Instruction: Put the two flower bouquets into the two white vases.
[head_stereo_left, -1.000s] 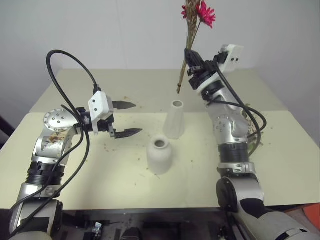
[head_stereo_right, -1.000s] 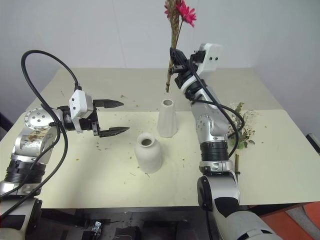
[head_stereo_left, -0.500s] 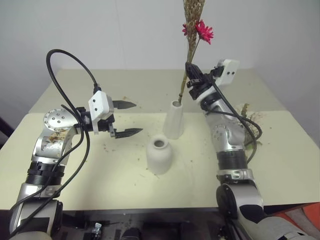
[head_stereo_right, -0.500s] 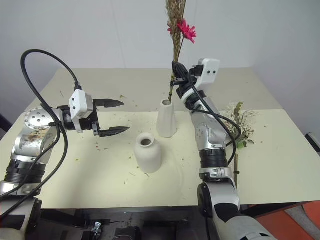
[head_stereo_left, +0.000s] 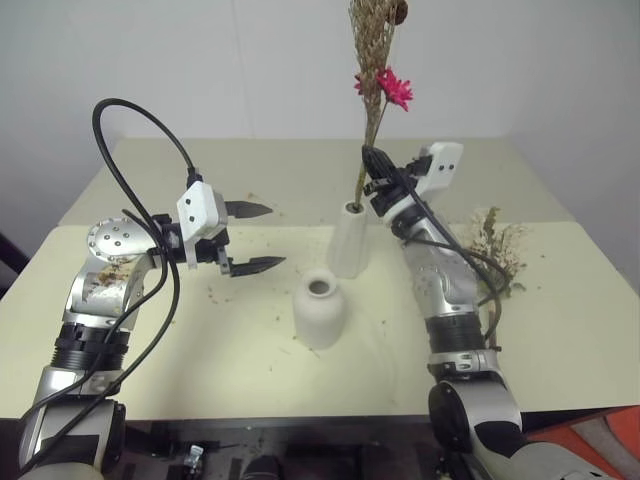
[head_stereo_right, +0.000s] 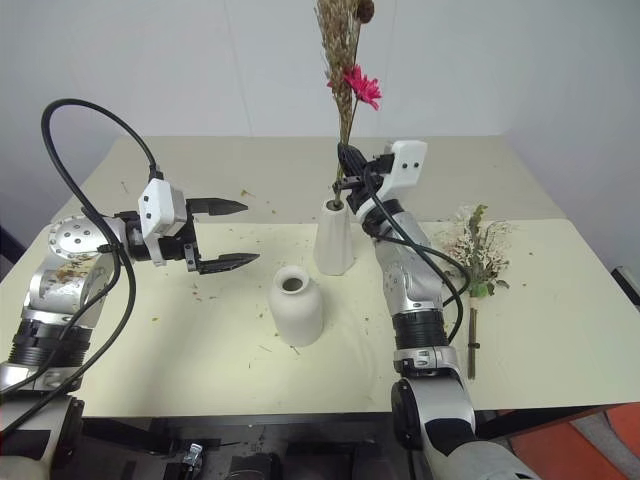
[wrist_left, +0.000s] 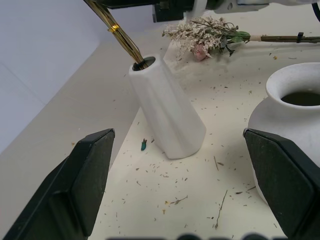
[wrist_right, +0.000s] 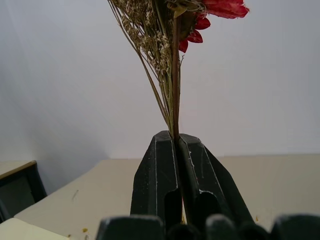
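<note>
On the pale tabletop (head_stereo_left: 200, 350) stand a slim tapered matte vase (head_stereo_left: 349, 243) and a round-bellied one (head_stereo_left: 319, 310). The right gripper (head_stereo_left: 375, 163), clamped on the dry grass bouquet (head_stereo_left: 374, 60), has come down, so the stems, earlier in the air, now enter the slim vase's mouth. The leafy bouquet (head_stereo_right: 473, 252) lies flat at right. The left gripper (head_stereo_left: 258, 237) gapes empty

1. The left gripper (head_stereo_left: 258, 238) hangs with its fingers spread over bare table (head_stereo_left: 230, 330), with open room ahead of it up to the tall vase (head_stereo_left: 349, 240) and the round vase (head_stereo_left: 319, 309).
2. The right gripper (head_stereo_left: 374, 160), clamped on the dried-grass bunch (head_stereo_left: 374, 60), crowds the tall vase's mouth, where the stems stand.
3. The round vase's mouth is unobstructed from above.
4. The rose bouquet (head_stereo_right: 472, 252) lies beyond the right arm, that arm between it and the vases.
</note>
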